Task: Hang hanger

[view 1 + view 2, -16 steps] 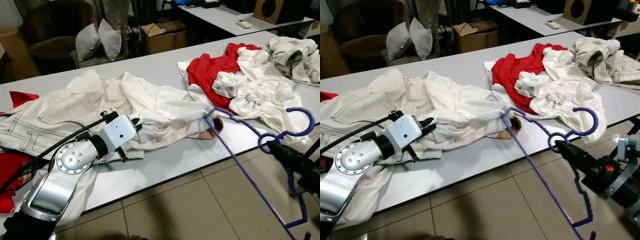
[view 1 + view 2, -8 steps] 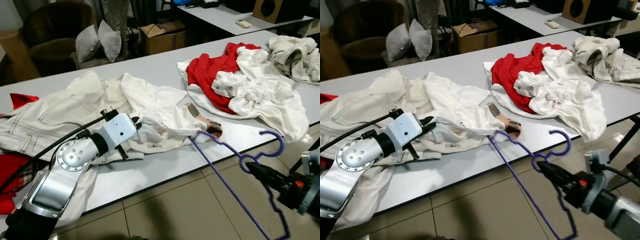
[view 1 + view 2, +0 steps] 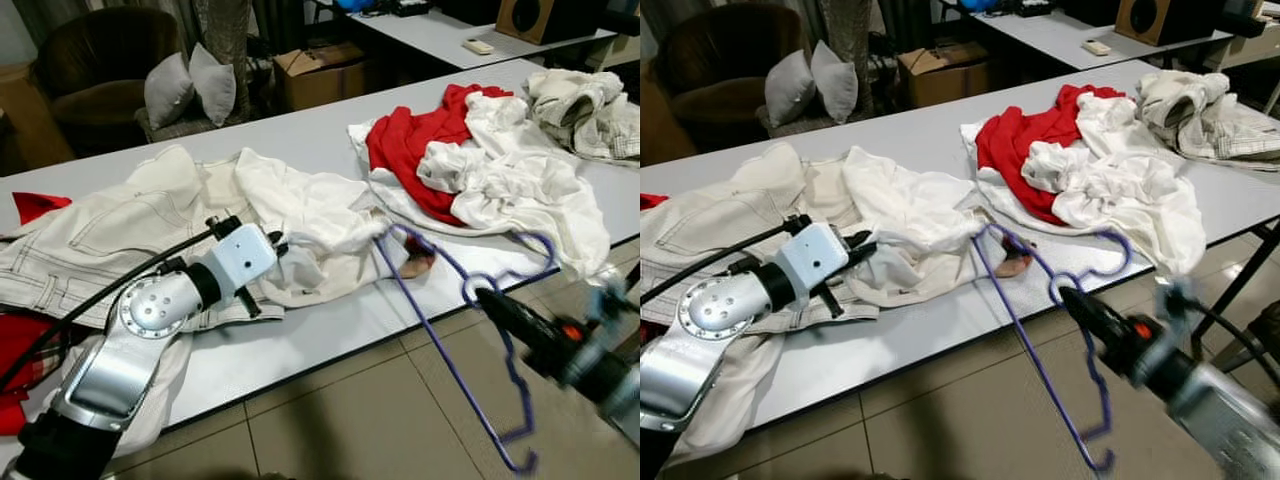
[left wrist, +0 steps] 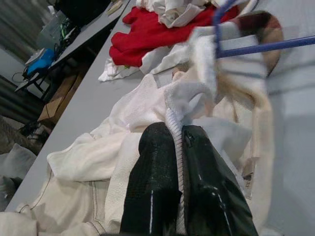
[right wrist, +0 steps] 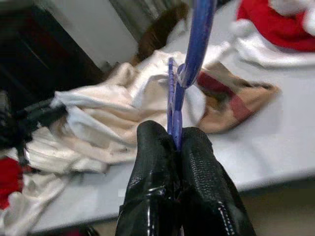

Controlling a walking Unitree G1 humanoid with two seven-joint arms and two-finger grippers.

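A blue wire hanger (image 3: 443, 345) slants out past the table's front edge, and its far end touches the bunched edge of a white garment (image 3: 320, 215). My right gripper (image 3: 492, 303) is shut on the hanger just under its hook, in front of the table. The right wrist view has its fingers (image 5: 157, 162) pinching the blue hanger (image 5: 197, 44). My left gripper (image 3: 277, 243) is held above the table, shut on a fold of the white garment (image 4: 147, 108), with the cloth clamped between its fingers (image 4: 152, 167).
The grey table (image 3: 300, 130) also carries cream jeans (image 3: 110, 230), a red garment (image 3: 420, 140) and a heap of white clothes (image 3: 510, 180). Behind it stand an armchair with pillows (image 3: 190, 85) and a cardboard box (image 3: 320, 65). Tiled floor (image 3: 350, 420) lies in front.
My right gripper has carried the hanger left and down, with its far end at the garment's edge. The garment has bunched up. My left gripper has kept its hold and barely moved.
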